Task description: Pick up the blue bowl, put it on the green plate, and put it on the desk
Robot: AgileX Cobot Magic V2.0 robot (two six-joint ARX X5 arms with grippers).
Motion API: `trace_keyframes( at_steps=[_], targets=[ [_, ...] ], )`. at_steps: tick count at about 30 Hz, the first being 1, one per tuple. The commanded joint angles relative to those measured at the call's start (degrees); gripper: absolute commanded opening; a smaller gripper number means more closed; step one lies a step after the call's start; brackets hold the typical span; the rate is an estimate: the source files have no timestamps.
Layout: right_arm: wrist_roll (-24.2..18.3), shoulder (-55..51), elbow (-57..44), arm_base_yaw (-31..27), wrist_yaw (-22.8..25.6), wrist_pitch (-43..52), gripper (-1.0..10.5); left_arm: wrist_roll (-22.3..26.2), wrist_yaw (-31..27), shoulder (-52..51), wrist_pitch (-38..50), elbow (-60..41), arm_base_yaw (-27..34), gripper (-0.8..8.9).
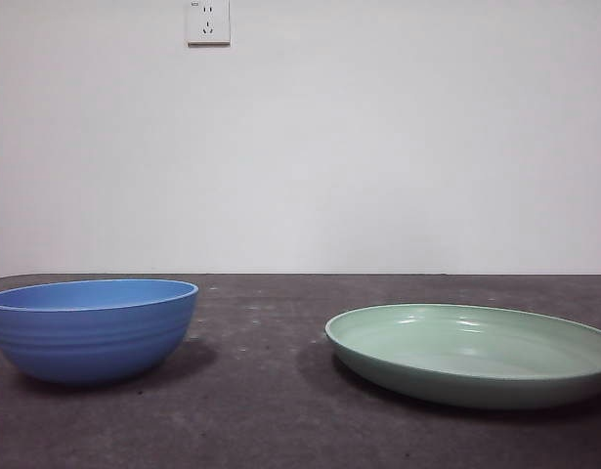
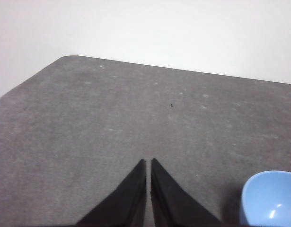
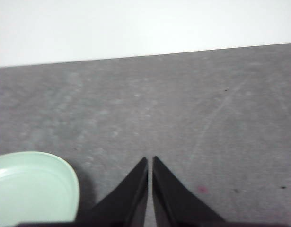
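The blue bowl [image 1: 93, 328] stands at 9 o'clock from the green plate [image 1: 473, 353], well apart. Both claws, left claw [image 2: 148, 161] and right claw [image 3: 150, 159], are closed and empty; a thin grip on the rim could slip.

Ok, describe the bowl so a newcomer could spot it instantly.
On the dark speckled desk before the white wall, look to the front view's left side. The blue bowl stands there alone, apart from the green plate; it is narrower, taller, matte and faintly ridged.
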Motion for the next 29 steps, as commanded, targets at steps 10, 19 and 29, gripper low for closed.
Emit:
trace_keyframes(
  at_steps=[10, 19, 29],
  targets=[
    [15.8, 4.1, 12.3, 0.0, -2.6, 0.3, 0.1, -5.9, 0.3, 8.9, 0.9, 16.8, -0.8, 0.17],
    [15.1, 20.3, 29.7, 0.0, -13.2, -8.5, 0.1, -5.9, 10.1, 28.4, -0.5, 36.3, -0.8, 0.17],
    [7.8, 39.6, 49.0, 0.0, -28.9, -19.5, 0.1, -3.8, 21.5, 47.8, -17.4, 56.1, -2.3, 0.17]
  ],
)
